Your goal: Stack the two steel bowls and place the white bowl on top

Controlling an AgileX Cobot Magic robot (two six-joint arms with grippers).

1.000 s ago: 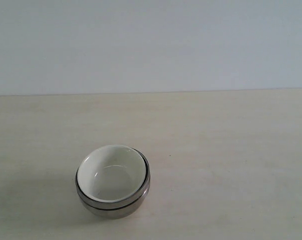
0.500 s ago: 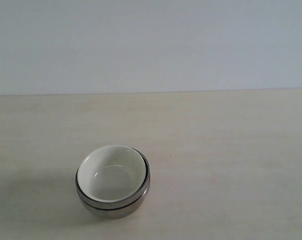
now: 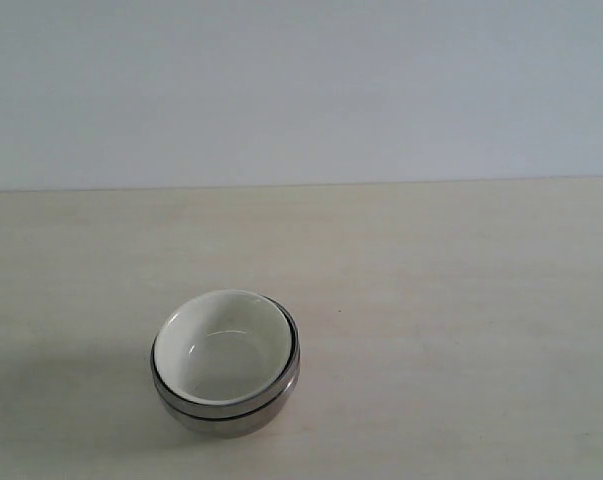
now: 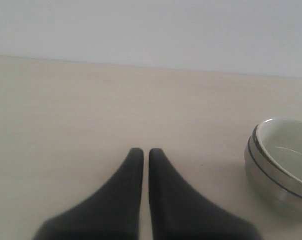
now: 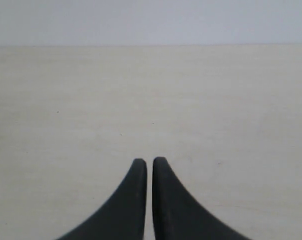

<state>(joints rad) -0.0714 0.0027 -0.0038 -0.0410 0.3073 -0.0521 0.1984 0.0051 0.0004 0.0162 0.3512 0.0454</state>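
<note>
Stack looks done: white bowl (image 3: 221, 345) nested in the steel bowls (image 3: 233, 417), so left gripper (image 4: 141, 152) and right gripper (image 5: 145, 162) hang closed, empty, off it.

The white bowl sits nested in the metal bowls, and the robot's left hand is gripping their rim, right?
Not quite. The white bowl does sit nested in the metal bowls, but the left hand is not gripping their rim. The left wrist view shows it closed on nothing, off to one side and clear of the bowls.

Left pincer (image 4: 145, 151), right pincer (image 5: 149, 161): matte black, curved, tapering.
</note>
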